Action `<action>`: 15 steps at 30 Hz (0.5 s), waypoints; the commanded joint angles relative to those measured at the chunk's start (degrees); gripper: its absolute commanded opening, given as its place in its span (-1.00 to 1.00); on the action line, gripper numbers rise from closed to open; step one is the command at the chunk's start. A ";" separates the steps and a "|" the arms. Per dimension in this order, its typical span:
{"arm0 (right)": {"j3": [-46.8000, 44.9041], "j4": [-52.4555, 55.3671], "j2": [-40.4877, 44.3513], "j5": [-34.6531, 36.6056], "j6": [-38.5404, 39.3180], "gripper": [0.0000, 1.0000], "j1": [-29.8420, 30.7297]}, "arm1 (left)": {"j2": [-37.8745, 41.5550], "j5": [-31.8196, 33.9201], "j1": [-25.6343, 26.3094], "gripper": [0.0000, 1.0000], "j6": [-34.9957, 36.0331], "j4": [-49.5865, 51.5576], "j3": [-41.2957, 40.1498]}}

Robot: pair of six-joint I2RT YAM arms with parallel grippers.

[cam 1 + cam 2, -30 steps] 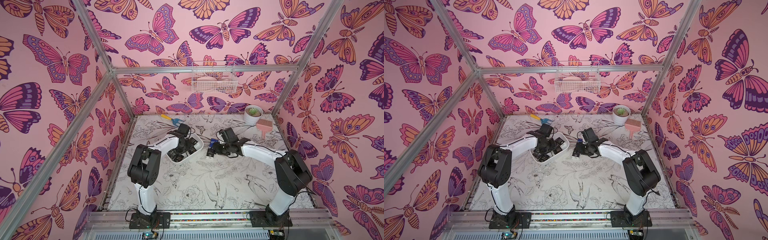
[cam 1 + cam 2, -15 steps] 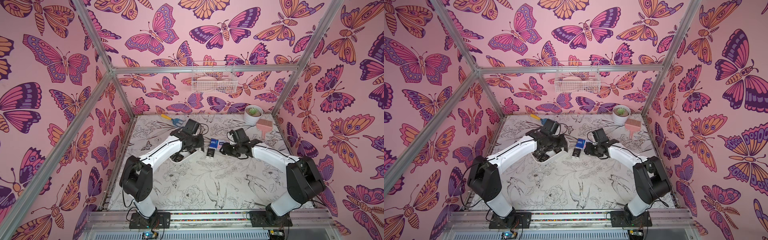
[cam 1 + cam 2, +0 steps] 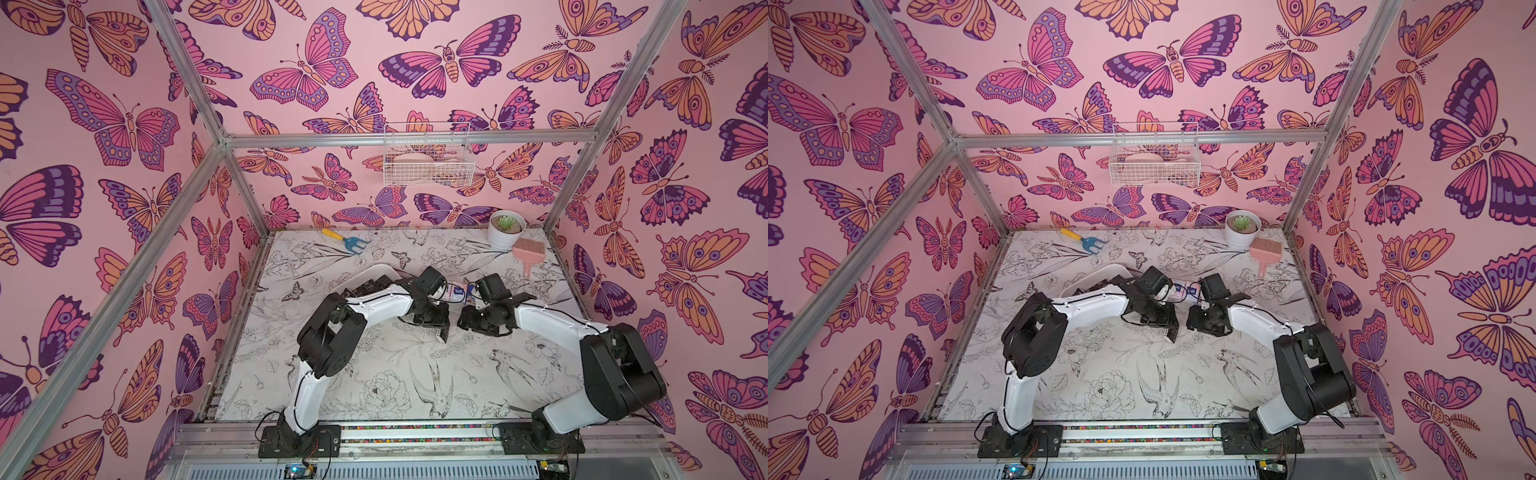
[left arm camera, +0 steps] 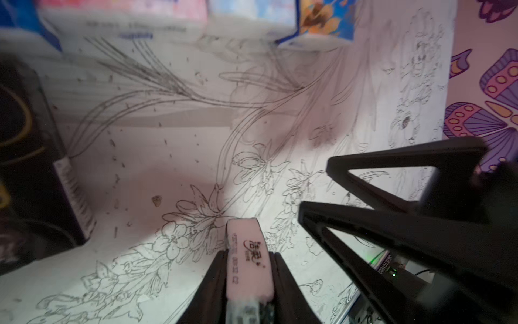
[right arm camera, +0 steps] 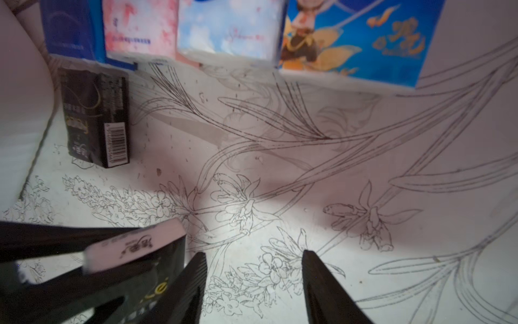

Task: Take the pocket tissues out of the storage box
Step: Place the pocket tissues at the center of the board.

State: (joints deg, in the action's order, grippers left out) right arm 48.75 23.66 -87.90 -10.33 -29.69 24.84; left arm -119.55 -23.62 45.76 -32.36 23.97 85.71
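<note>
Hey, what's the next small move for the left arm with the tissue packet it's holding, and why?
Probably lower it and open the left gripper: its jaws grip a black packet over bare table, outside the storage box, close to a second black packet and the coloured packets already out. The right gripper is open and empty.
</note>
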 commanded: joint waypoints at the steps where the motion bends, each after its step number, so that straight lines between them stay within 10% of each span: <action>1: -0.41 1.04 1.44 0.64 0.75 0.16 0.04 | 0.32 -1.08 -0.23 -0.39 0.49 -1.55 -1.43; 15: -3.56 -7.30 2.20 -5.62 -4.74 0.17 3.55 | 8.95 5.77 -2.98 -0.08 5.67 7.31 -0.15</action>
State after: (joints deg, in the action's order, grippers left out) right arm 46.35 20.21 -86.91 -13.58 -31.68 27.27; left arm -114.21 -19.55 44.01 -29.02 27.83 84.33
